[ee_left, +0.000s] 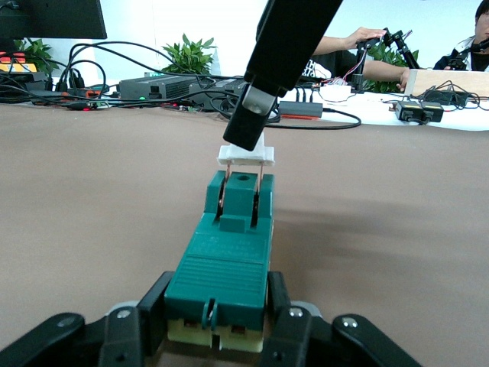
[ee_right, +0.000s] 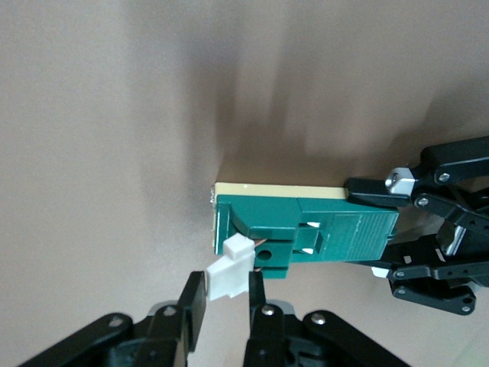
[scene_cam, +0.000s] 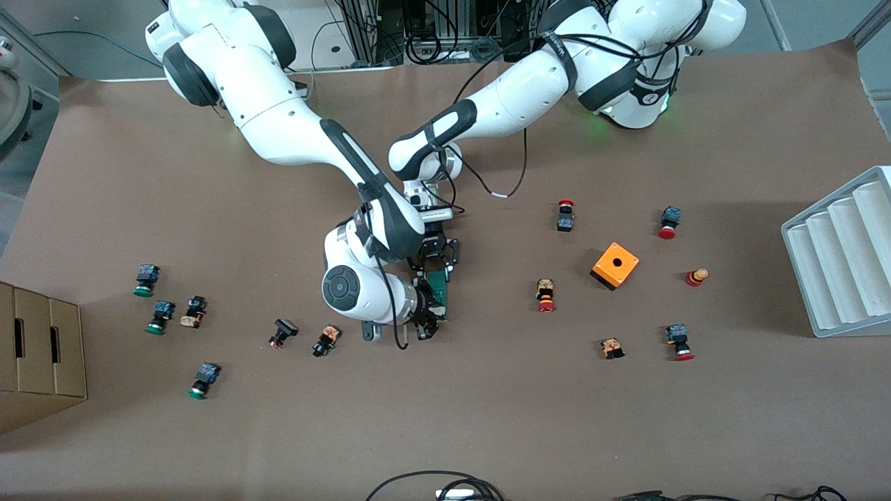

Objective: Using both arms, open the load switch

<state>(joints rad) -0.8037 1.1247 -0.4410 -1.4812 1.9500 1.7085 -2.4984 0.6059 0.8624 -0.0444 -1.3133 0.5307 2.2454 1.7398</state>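
The dark-green load switch [scene_cam: 439,291] lies on the brown table between both grippers. My left gripper [scene_cam: 438,263] is shut on the switch's body end [ee_left: 221,283], one finger [ee_left: 153,313] pressed against each side. My right gripper [scene_cam: 428,321] is shut on the white tab [ee_right: 229,274] at the other end. The tab [ee_left: 246,154] stands slightly away from the green body on two thin copper blades. In the right wrist view the left gripper [ee_right: 397,229] shows clamped on the switch [ee_right: 306,233].
An orange cube with a hole [scene_cam: 615,265] and several red-capped push buttons [scene_cam: 546,295] lie toward the left arm's end. Green-capped buttons [scene_cam: 145,280] and a cardboard box [scene_cam: 38,351] are toward the right arm's end. A white ribbed rack [scene_cam: 842,257] sits at the table's edge.
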